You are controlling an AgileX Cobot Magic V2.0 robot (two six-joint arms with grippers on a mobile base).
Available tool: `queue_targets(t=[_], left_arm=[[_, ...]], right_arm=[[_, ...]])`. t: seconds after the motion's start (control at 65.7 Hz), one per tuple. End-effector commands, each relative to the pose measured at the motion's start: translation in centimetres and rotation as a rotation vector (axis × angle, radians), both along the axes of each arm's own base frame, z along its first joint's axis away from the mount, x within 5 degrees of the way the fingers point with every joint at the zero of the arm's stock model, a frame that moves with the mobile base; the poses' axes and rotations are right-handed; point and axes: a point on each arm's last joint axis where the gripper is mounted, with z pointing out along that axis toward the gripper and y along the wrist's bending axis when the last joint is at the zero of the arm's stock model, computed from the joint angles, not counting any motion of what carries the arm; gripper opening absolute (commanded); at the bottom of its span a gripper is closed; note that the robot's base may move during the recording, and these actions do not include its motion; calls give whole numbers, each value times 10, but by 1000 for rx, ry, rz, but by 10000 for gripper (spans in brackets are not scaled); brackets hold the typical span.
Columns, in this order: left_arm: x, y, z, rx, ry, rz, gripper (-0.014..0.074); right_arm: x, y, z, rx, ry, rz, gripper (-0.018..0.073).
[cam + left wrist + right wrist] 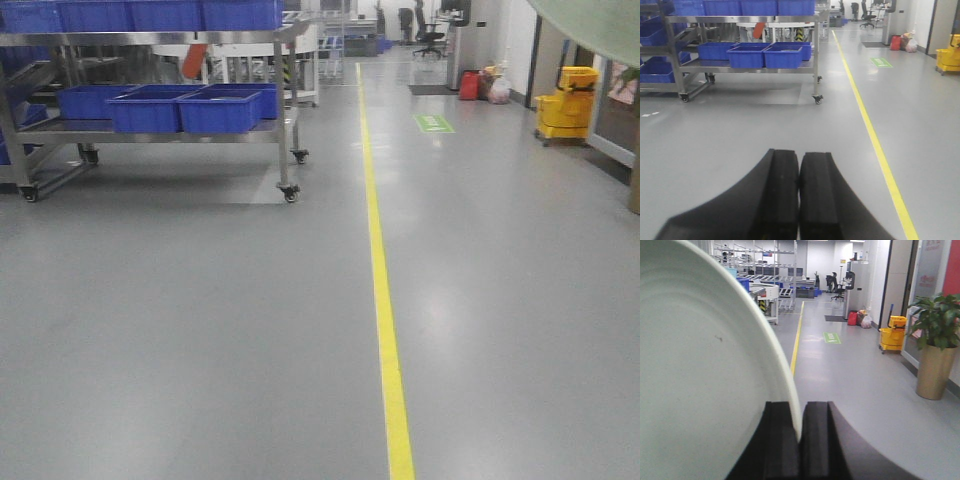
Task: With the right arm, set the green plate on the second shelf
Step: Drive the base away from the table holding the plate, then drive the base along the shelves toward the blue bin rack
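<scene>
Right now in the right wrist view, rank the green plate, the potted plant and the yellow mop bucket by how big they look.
Largest: green plate, though it's right at the camera.
Then potted plant.
Smallest: yellow mop bucket.

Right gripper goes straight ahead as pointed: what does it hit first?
Nothing near. The right gripper, shut on the green plate, points down an open aisle beside the yellow line. The way looks free as far as the distant racks, though depth is unclear.

Plate [705, 365]: one, between the right fingers [780, 450]
Grippers: two, the left gripper [799, 162] and right gripper [801, 412]
Mop bucket [565, 100]: one
Potted plant [938, 340]: one
Yellow floor line [385, 300]: one
Office chair [430, 38]: one
</scene>
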Motion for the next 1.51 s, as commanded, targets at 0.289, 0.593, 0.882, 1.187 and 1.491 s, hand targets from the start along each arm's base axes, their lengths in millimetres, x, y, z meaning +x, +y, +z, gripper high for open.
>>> queue_targets(t=[0.289, 0.593, 0.882, 1.187, 1.491], left_arm=[[0, -1, -5, -5, -68, -12, 130], [0, -1, -5, -5, -68, -12, 130], [0, -1, -5, -5, -68, -12, 130], [0, -1, -5, -5, -68, -12, 130], [0, -1, -5, -5, -68, -12, 130]], right_arm=[[-3, -1, 21, 7, -144, -8, 25], [-3, -1, 21, 7, -144, -8, 25], [-3, -1, 21, 7, -144, -8, 25], [-3, -1, 21, 7, -144, -8, 25], [-3, -1, 21, 7, -144, -8, 25]])
